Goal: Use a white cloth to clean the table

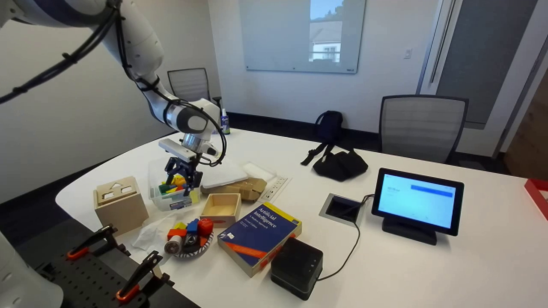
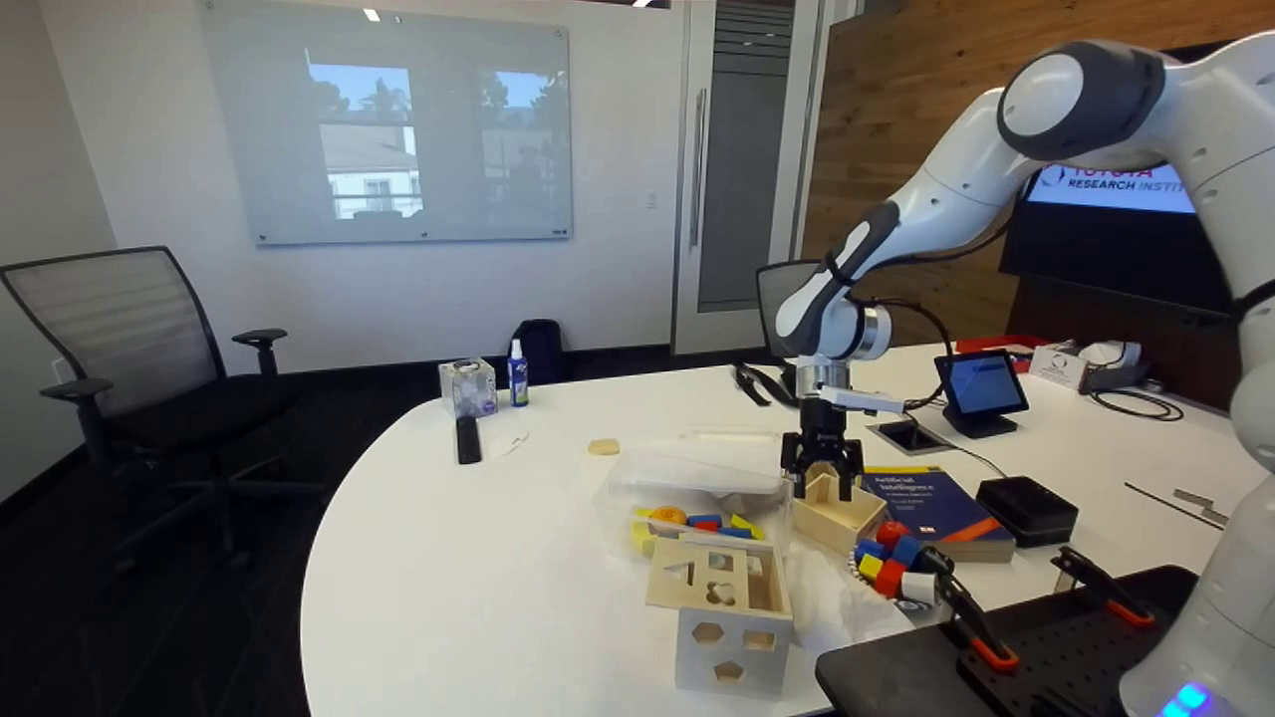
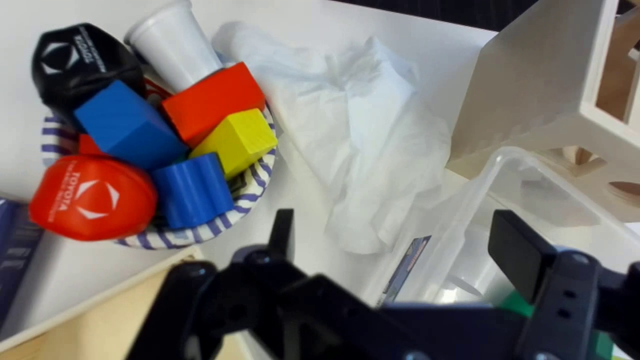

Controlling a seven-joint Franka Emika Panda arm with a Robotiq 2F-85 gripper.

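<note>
The white cloth (image 3: 360, 135) lies crumpled on the white table (image 3: 305, 15) in the wrist view, between a striped bowl and a clear plastic bin. The cloth also shows in both exterior views (image 1: 156, 231) (image 2: 842, 602). The large table (image 1: 492, 265) fills much of both exterior views (image 2: 448, 597). My gripper (image 3: 395, 225) is open, with nothing between its fingers. In the wrist view the cloth's lower end shows beyond the fingertips. In both exterior views the gripper (image 1: 182, 182) (image 2: 823, 488) hangs above the bin and small wooden tray area, apart from the cloth.
The clear bin (image 1: 171, 202) holds colored blocks. Around the cloth stand a wooden shape sorter (image 1: 122, 209), a bowl (image 3: 260, 185) of blocks, and a wooden tray (image 1: 221, 206). A thick book (image 1: 261, 235), black box (image 1: 296, 267) and tablet (image 1: 417, 199) stand further along.
</note>
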